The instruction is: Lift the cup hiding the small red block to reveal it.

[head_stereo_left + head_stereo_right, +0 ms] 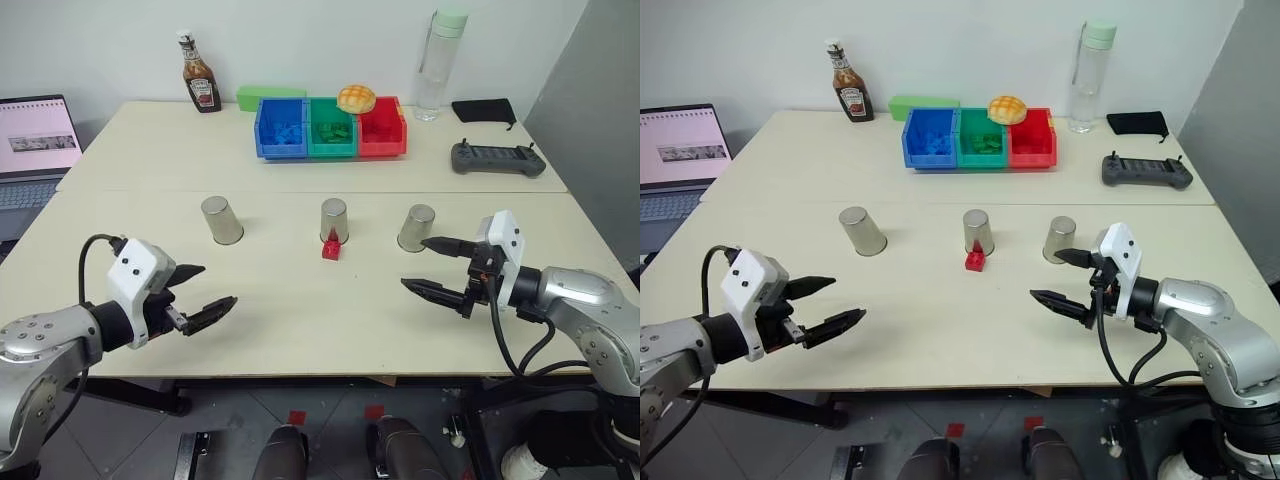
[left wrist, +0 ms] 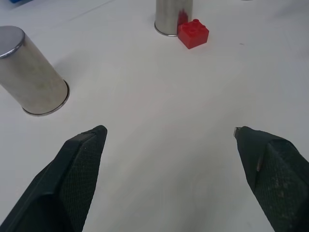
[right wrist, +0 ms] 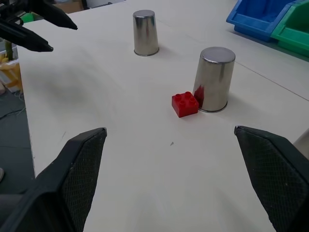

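Three silvery metal cups stand upside down in a row on the table: left cup, middle cup, right cup. The small red block lies uncovered on the table, touching the near side of the middle cup. My left gripper hovers open and empty, nearer than the left cup. On the right, my right gripper is open and empty, just in front of the right cup. The wrist views show the block beyond the open fingers.
Blue, green and red bins stand at the back with a bun on top. Around them are a sauce bottle, a clear water bottle, a green box, a black controller, a black pouch and a laptop.
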Controlling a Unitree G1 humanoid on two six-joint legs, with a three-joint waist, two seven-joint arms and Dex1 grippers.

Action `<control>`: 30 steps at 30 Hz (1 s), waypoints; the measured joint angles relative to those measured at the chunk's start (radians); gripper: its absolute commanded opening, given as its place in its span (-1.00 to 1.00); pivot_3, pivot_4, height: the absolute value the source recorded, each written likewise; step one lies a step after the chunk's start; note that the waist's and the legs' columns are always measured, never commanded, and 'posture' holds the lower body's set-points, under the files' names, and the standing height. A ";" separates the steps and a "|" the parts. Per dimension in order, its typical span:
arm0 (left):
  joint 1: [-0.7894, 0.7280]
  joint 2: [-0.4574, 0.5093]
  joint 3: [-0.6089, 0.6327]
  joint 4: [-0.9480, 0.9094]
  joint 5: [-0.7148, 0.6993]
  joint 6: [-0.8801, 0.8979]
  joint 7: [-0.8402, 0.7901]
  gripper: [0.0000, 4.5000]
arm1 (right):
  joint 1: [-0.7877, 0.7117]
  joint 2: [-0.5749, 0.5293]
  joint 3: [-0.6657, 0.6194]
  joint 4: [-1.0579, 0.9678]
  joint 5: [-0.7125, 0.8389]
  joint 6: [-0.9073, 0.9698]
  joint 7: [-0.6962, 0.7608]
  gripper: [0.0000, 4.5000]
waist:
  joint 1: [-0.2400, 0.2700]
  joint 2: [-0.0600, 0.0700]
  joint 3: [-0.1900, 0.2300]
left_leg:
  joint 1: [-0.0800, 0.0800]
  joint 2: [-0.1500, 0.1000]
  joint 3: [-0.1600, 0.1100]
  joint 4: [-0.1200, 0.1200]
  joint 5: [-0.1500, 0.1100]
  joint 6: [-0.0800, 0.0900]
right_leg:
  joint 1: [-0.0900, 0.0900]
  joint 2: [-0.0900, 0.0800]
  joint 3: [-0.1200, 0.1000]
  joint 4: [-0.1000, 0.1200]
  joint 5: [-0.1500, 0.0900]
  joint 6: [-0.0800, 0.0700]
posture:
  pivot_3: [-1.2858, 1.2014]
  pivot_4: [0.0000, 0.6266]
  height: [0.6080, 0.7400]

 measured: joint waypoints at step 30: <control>-0.022 0.001 -0.006 0.001 0.011 -0.016 0.005 0.99 | 0.007 -0.012 -0.014 0.002 0.000 0.002 -0.003 1.00 | 0.000 0.000 0.000 | 0.000 0.000 0.000 0.000 0.000 0.000 | 0.000 0.000 0.000 0.000 0.000 0.000 | 0.03 -0.52 1.00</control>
